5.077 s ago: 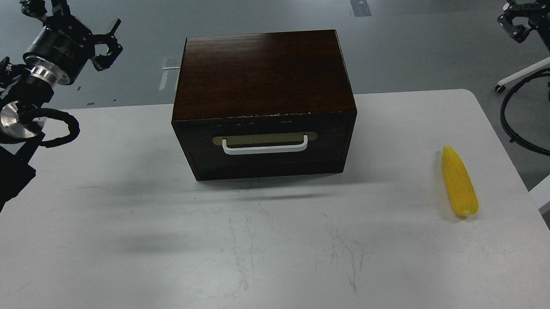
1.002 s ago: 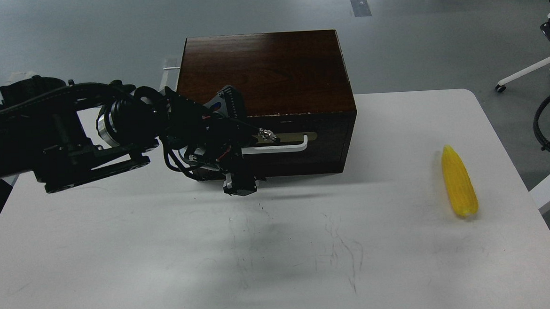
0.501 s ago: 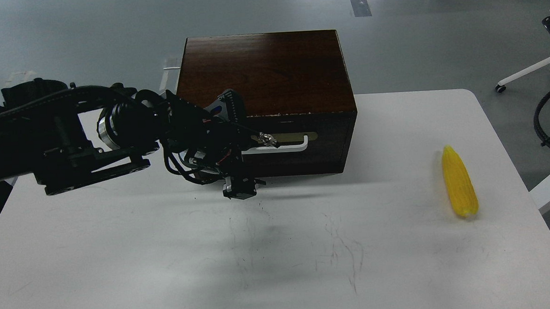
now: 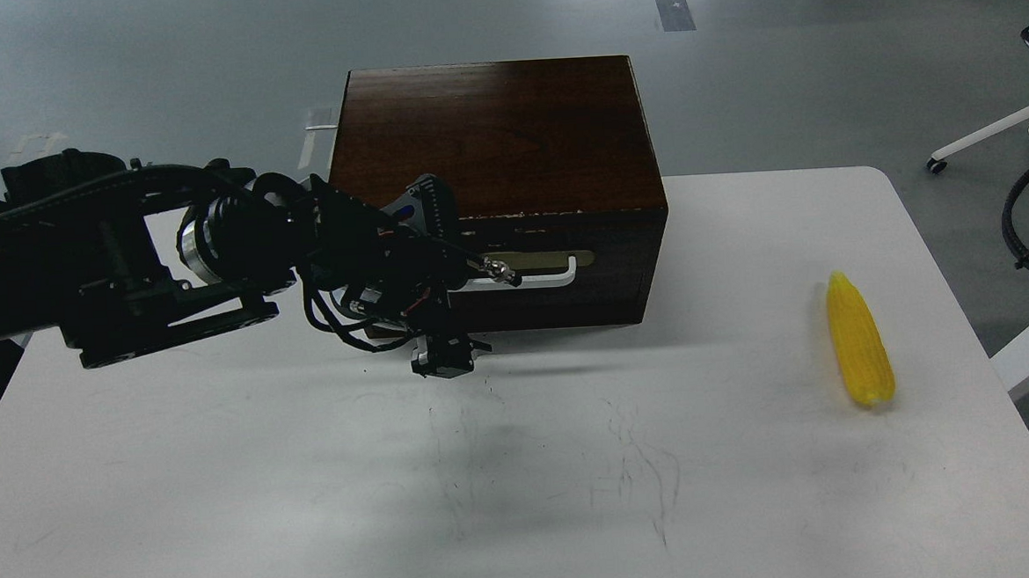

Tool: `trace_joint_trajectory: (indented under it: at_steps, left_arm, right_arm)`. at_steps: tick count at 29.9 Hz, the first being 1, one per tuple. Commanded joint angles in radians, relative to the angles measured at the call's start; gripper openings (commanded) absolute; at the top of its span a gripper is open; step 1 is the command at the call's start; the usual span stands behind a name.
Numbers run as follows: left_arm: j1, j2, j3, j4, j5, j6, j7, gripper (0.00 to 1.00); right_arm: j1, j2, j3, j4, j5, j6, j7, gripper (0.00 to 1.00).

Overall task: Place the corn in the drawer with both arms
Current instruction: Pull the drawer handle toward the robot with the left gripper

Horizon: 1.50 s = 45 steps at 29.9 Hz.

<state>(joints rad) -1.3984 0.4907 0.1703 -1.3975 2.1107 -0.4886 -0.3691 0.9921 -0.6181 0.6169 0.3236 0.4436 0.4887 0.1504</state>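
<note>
From my head camera, a white table (image 4: 225, 480) fills most of the view, its top marked with thin dark scuffs and scratches toward 6 o'clock. Beyond it lies a grey floor (image 4: 160, 70) with a strip of tape at 12 o'clock and white furniture legs on castors near 2 o'clock.

The dark brown wooden box (image 4: 489, 136) stands on the table just above centre. Its drawer (image 4: 619, 266) faces me, and a thin pale line shows along its top edge under the lid. The white bar handle (image 4: 549, 274) sits on a brass-coloured plate, and only its right part is uncovered.

The corn (image 4: 859, 341) is a bright yellow cob, ribbed with kernels, lying on the table at 3 o'clock, well apart from the box, its pointed end aimed away from me.

My left arm (image 4: 108, 257) reaches in from 9 o'clock, and my left gripper (image 4: 483, 271) is right at the left half of the handle. It is dark and tangled with cables, so I cannot tell whether my fingers are clenched on the bar or released.

Of my right arm, only a black piece and cable show at the edge near 2 o'clock; its gripper is out of sight.
</note>
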Motion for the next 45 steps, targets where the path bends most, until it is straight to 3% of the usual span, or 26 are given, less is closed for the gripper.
trace_joint_trajectory:
  at_steps: [1, 23, 45]
  left_arm:
    - [-0.001, 0.0, 0.0, -0.003, -0.001, 0.0, -0.01, 0.87]
    - [-0.007, 0.04, 0.0, -0.1, -0.004, 0.0, -0.083, 0.89]
    - [-0.016, 0.043, 0.0, -0.112, -0.004, 0.0, -0.099, 0.89]
  right_arm:
    - [-0.001, -0.003, 0.0, 0.0, 0.0, 0.0, 0.0, 1.0]
    - [-0.003, -0.005, -0.002, -0.001, 0.0, 0.0, 0.0, 1.0]
    - [0.003, -0.006, 0.003, -0.041, 0.0, 0.0, 0.0, 1.0]
